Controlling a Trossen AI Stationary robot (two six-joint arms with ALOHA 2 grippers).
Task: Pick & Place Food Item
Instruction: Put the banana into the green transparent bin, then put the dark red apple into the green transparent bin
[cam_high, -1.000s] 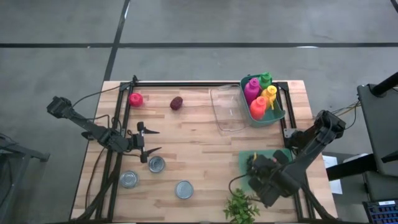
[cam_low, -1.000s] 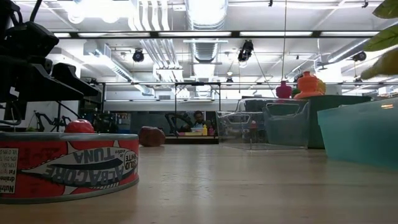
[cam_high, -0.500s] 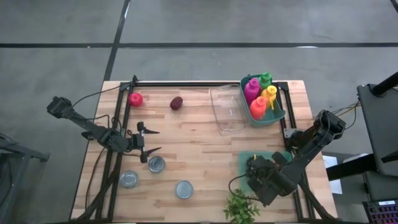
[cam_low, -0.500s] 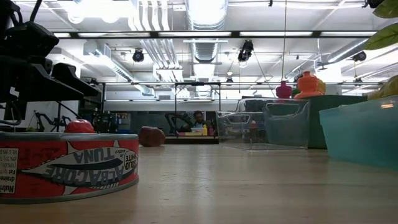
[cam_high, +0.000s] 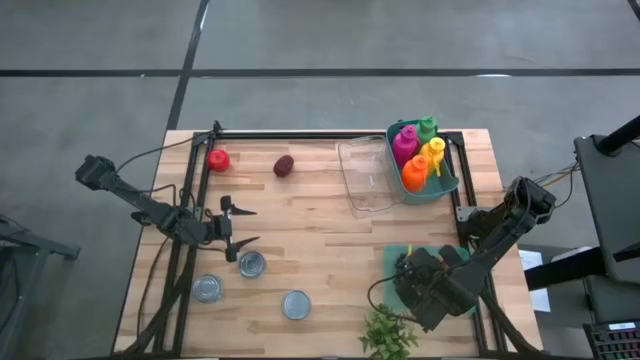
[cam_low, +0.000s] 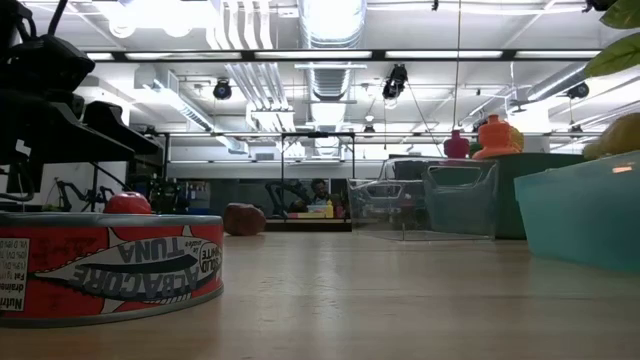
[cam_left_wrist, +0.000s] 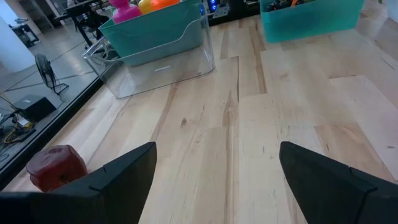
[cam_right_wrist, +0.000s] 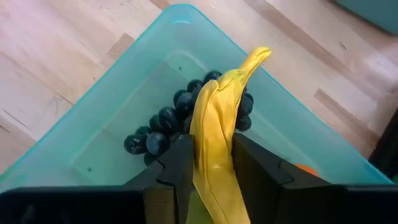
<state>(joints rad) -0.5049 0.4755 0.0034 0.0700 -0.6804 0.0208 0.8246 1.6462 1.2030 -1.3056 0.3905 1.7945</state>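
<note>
Banana (cam_right_wrist: 217, 124) is what your right gripper (cam_right_wrist: 208, 162) clamps between its fingers, hanging over the teal bin (cam_right_wrist: 112, 106) that holds dark grapes (cam_right_wrist: 158, 127). From above, that gripper (cam_high: 418, 285) sits lower right over the bin (cam_high: 400, 252); your left gripper (cam_high: 240, 226) waits centre-left, jaws wide apart, near a can (cam_high: 251, 264). At table level, a tuna can (cam_low: 110, 265) fills lower left.
</note>
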